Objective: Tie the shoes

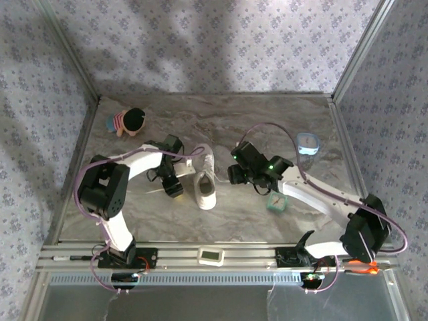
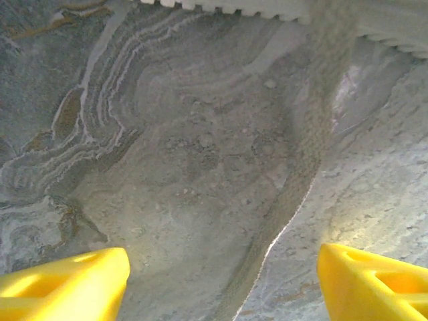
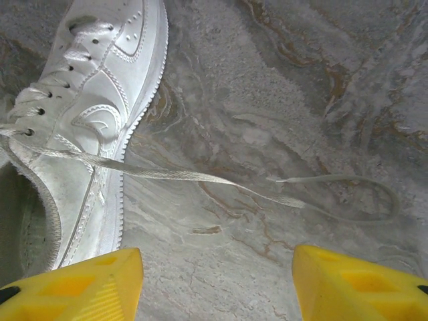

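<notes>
The top view looks down from behind the arm bases over the whole table [image 1: 267, 120]. The left wrist camera sits very near the marble, a lace [image 2: 314, 134] ahead of the left gripper [image 2: 224, 284]. The right wrist camera looks from farther off, with the sneaker [image 3: 93, 120] ahead-left of the right gripper [image 3: 217, 281]; the top view shares that sneaker.

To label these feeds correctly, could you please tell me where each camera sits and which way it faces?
Top external: above and behind the arms, looking down on the table; both arms show, sneaker between left tool and right tool.
Left wrist: on the left arm, facing down at a lace between its yellow fingertips.
Right wrist: facing down at sneaker and lace; yellow fingertips below.
Shared: top and right wrist both show the sneaker.
</notes>
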Robot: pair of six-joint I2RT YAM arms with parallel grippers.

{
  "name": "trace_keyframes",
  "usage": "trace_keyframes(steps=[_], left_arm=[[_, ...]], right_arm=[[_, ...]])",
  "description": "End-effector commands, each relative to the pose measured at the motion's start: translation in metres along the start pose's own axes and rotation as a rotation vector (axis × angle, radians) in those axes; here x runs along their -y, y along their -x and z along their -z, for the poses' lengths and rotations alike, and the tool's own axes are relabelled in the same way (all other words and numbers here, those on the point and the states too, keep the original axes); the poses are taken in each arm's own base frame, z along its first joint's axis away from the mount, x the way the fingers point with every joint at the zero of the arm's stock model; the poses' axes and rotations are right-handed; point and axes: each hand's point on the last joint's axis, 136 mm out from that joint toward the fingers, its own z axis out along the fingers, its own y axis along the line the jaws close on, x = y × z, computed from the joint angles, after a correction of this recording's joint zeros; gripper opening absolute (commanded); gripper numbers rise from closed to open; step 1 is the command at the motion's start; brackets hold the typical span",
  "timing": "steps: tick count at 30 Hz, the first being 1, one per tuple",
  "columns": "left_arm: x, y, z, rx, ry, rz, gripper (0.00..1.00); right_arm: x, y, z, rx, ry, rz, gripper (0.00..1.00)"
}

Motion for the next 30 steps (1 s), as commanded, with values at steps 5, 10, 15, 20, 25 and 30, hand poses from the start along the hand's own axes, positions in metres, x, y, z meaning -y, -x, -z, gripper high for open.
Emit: trace_keyframes(steps=[5,10,15,20,25,30], left_arm=[[0.019,-0.014,-0.017,-0.041,-0.068,0.027,0.12],[0.017,-0.004,0.016,0.107,-0.022,0.064,0.02],[0.012,0.015,0.068,0.294,0.047,0.105,0.0],[0.008,0.034,0.119,0.481,0.132,0.126,0.0],[0.004,0.045,0.154,0.624,0.149,0.161,0.0],[0.001,0.059,0.187,0.755,0.113,0.191,0.0]], right_arm=[[0.019,-0.004,0.015,0.025,-0.041,-0.028,0.62],[0.021,-0.005,0.022,0.053,-0.016,-0.044,0.61],[0.007,0.003,0.028,0.103,0.08,-0.021,0.59],[-0.017,0.016,0.028,0.119,0.179,0.061,0.59],[-0.055,0.043,0.024,0.166,0.318,0.144,0.61],[-0.1,0.066,0.016,0.202,0.478,0.283,0.61]])
